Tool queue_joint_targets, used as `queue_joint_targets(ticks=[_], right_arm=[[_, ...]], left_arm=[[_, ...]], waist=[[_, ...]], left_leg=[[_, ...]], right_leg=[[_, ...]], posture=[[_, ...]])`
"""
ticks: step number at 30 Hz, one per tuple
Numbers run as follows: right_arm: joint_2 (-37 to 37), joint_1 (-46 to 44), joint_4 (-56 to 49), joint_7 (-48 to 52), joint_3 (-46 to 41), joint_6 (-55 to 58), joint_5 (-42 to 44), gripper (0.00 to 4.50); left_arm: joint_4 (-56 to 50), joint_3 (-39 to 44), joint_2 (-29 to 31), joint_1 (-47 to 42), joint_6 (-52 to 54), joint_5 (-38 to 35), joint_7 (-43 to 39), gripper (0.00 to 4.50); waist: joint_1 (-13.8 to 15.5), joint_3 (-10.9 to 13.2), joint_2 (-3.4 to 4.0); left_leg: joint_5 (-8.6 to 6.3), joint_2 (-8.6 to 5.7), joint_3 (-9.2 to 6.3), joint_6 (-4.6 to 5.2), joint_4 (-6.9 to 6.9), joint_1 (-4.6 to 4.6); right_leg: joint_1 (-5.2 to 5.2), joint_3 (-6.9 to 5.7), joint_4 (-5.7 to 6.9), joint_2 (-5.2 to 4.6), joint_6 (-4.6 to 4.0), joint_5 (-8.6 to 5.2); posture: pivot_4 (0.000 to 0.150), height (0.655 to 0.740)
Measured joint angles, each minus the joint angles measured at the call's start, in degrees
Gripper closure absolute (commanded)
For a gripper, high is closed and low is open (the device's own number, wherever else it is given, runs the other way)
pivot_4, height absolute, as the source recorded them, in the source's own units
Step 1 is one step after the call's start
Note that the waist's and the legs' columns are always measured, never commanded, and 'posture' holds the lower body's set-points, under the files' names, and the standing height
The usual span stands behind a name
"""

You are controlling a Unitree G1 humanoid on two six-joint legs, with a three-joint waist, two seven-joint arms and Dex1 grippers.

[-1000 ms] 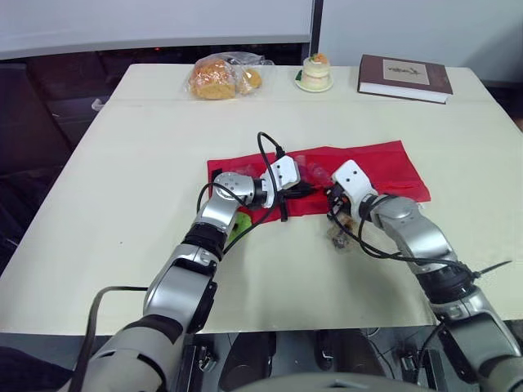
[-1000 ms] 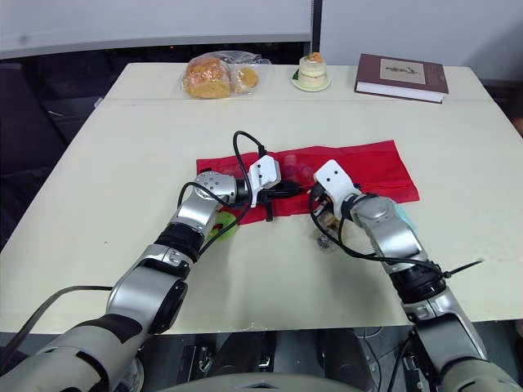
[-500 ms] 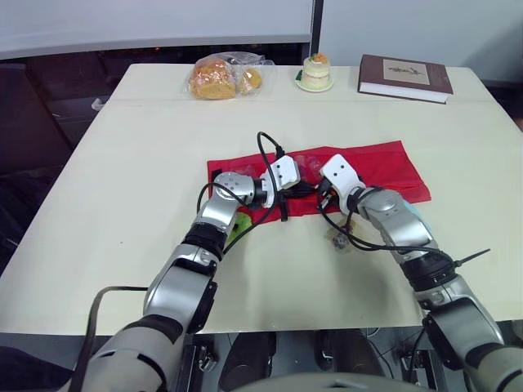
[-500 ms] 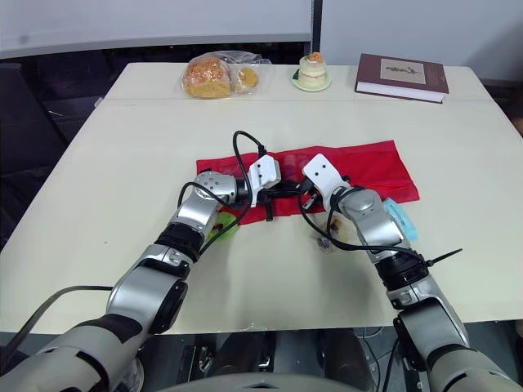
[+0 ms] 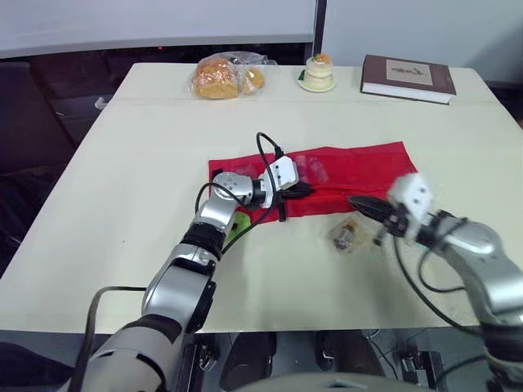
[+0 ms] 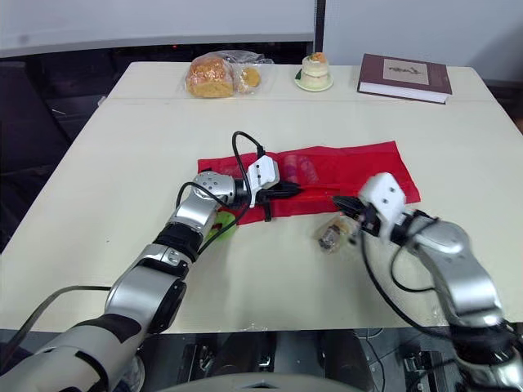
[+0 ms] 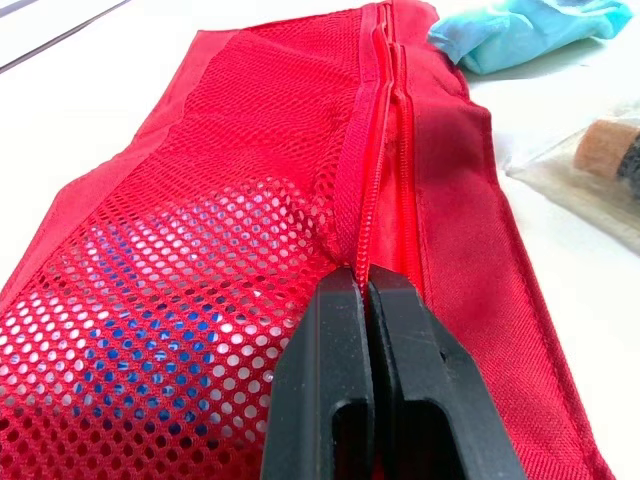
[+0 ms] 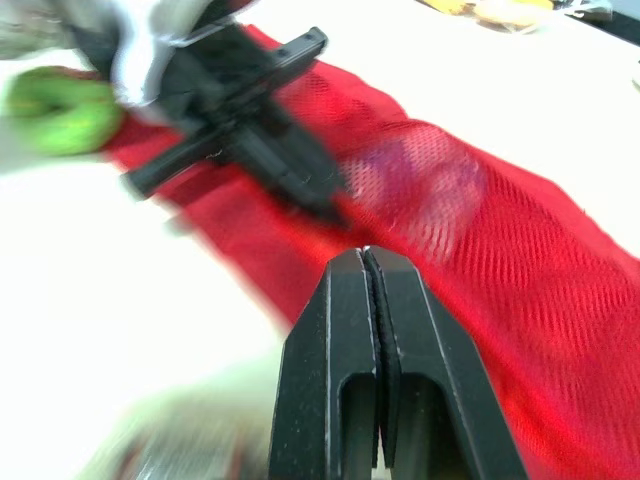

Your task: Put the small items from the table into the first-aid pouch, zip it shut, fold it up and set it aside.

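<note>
- Table: pale top. Work zone is the near-centre; everything for the task lies there.
- First-aid pouch: red, laid flat and unfolded across mid-table, long side facing the robot. Mesh front panel; something w/ blue print shows through the mesh at the left end. Zipper runs along the near edge and looks parted, so the pouch reads as open for loading, not yet zipped.
- Left gripper: fingers fully closed, pinching the pouch fabric right at the zip line. Prob. there to pin or lift the lip so the mouth stays put while the other arm loads.
- Right gripper: fingers pressed together, nothing between them. Hovers just above the pouch's near edge, tips pointing toward the left gripper, close to the packet below. Would need to open before any pick.
- Clear packet: small plastic bag w/ cork-brown piece inside, on the table just beside the pouch's near edge. Outside the pouch.
- Light-blue item: soft, crumpled, by the pouch's far end. Outside.
- Green item: small, on the table under the left forearm. Outside.
- Judgement: loading step, three items left to go in.
</note>
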Motion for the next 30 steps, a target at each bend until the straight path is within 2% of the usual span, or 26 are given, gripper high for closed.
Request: queue_joint_targets(ticks=[4,5,6,9,11,17,22,26,30], right_arm=[[-6.5,7.1,-2.8,6.9,-12.1,1.3,9.9,2.85],[-8.0,8.9,-3.5,8.8,-16.0,2.3,13.7,2.17],[-8.1,9.0,-3.5,8.9,-16.2,2.4,13.9,1.98],[-11.3,14.7,-3.8,12.9,-23.7,3.7,18.6,0.56],[-13.5,18.5,-3.8,16.0,-31.3,4.6,21.8,0.01],[-16.8,24.6,-4.0,20.5,-40.6,5.6,25.7,0.01],[-18.0,24.7,-4.0,21.3,-40.6,5.5,26.3,0.01],[-18.9,22.4,-3.8,21.2,-37.4,4.2,25.6,0.01],[-19.5,14.7,0.2,22.7,-24.2,-5.0,17.4,0.01]], left_arm=[[0.5,0.0,0.2,0.0,-0.2,0.0,0.0,4.5],[0.5,0.0,0.1,-0.1,-0.3,0.0,0.0,4.5],[0.5,0.0,0.1,-0.1,-0.3,0.0,0.0,4.5],[0.7,0.0,0.0,-0.3,-0.7,0.0,-0.1,4.5],[1.3,0.0,0.1,-0.3,-0.9,0.0,-0.1,4.5],[3.0,0.0,0.0,-0.8,-1.8,0.0,-0.2,4.5],[3.9,0.0,-0.1,-1.1,-2.4,0.0,-0.3,4.5],[4.4,0.0,-0.1,-1.3,-2.7,0.0,-0.3,4.5],[4.7,0.0,-0.3,-1.5,-3.0,0.1,-0.6,4.5]], waist=[[-0.1,0.0,-0.01],[-0.1,0.0,0.0],[-0.1,0.0,-0.01],[0.6,0.0,0.02],[0.8,0.0,0.02],[0.8,0.0,0.01],[0.9,0.0,0.01],[0.8,0.0,0.01],[0.8,0.0,0.0]], left_leg=[[-0.02,0.04,0.04,0.03,0.03,0.23],[-0.03,0.06,0.02,0.05,0.03,0.23],[-0.03,0.06,-0.01,0.06,0.02,0.23],[-0.07,0.06,-0.01,0.11,0.02,0.18],[-0.07,0.05,0.04,0.11,0.04,0.23],[-0.07,0.06,0.06,0.11,0.05,0.27],[-0.07,0.06,0.07,0.11,0.05,0.27],[-0.07,0.06,0.06,0.11,0.06,0.27],[-0.07,0.05,0.08,0.11,0.09,0.27]], right_leg=[[0.19,0.04,-0.05,0.04,0.03,0.0],[0.2,0.03,-0.05,0.07,0.02,0.0],[0.2,0.01,-0.04,0.07,0.02,0.0],[0.2,0.01,-0.08,0.08,0.03,0.0],[0.25,0.06,-0.1,0.07,0.03,0.0],[0.29,0.07,-0.12,0.08,0.04,-0.01],[0.29,0.08,-0.12,0.08,0.04,-0.01],[0.29,0.07,-0.12,0.08,0.04,-0.01],[0.29,0.07,-0.12,0.08,0.04,-0.01]], posture=[[0.15,0.7289],[0.15,0.7289],[0.15,0.7289],[0.15,0.7289],[0.15,0.7289],[0.15,0.7289],[0.15,0.7289],[0.15,0.7289],[0.15,0.7289]])
